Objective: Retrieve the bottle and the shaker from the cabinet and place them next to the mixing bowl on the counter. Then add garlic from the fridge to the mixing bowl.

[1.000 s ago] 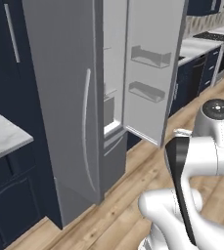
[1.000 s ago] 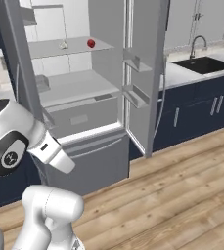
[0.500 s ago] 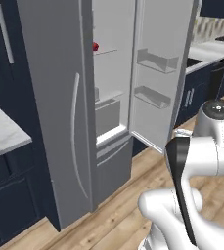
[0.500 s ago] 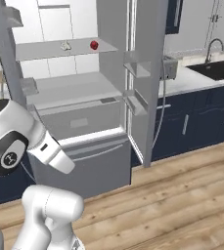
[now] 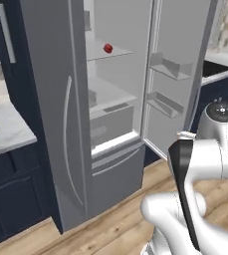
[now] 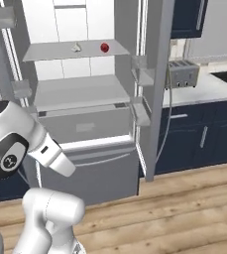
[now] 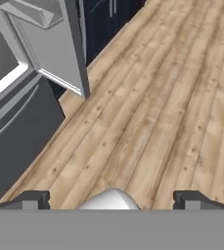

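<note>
Since a second ago we are facing the open fridge [image 6: 154,74] more squarely, our gripper [image 7: 111,199] hanging spread and empty over floor [image 7: 172,107], while the garlic [image 6: 76,47] is sitting on 1 upper shelf [image 6: 50,49].

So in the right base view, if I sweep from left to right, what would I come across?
The garlic on the fridge's upper shelf → a small red fruit on that shelf → the open fridge door → a toaster on the counter → a wall cabinet.
</note>
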